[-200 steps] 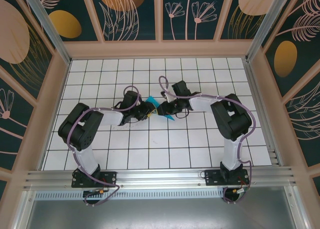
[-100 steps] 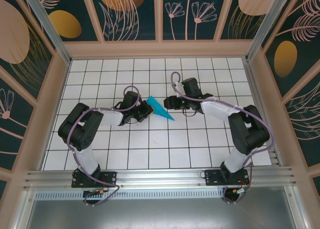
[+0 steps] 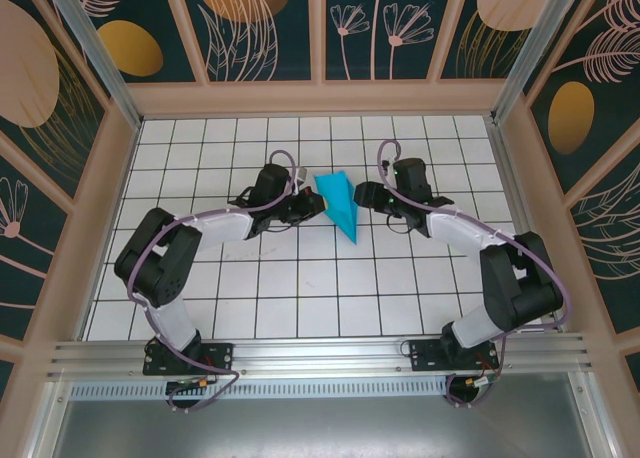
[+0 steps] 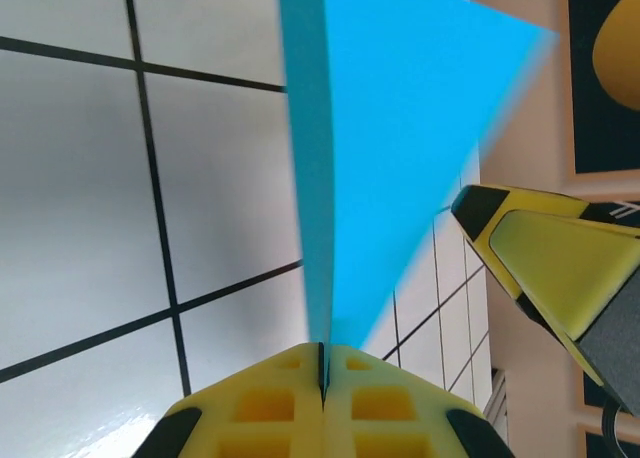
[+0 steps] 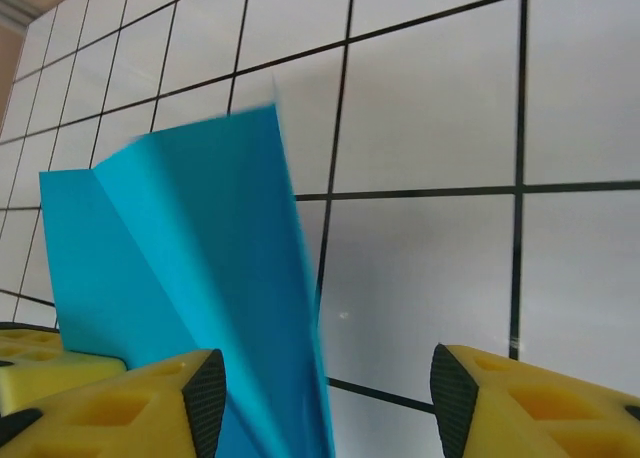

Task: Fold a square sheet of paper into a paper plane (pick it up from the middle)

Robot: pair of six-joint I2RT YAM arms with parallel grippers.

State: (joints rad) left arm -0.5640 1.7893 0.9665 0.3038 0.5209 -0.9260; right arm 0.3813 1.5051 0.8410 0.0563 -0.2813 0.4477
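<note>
Your left hand [image 4: 322, 370] clamps the slim cyan-blue paper plane [image 4: 400, 128]; your released right hand [image 3: 368, 194], just beside it, could crumple a wing.

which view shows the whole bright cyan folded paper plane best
Top external: the bright cyan folded paper plane shows nearly whole. Left wrist shows its edge pinched in the left gripper; right wrist shows a cropped close-up of its folds.

Lab-type robot test cell, no home: white tabletop w/ black grid lines [image 3: 300, 313], silver aluminium rail [image 3: 320, 356] at my near edge, dark teal leaf-print wall panels [image 3: 375, 28] boxing me in.
</note>
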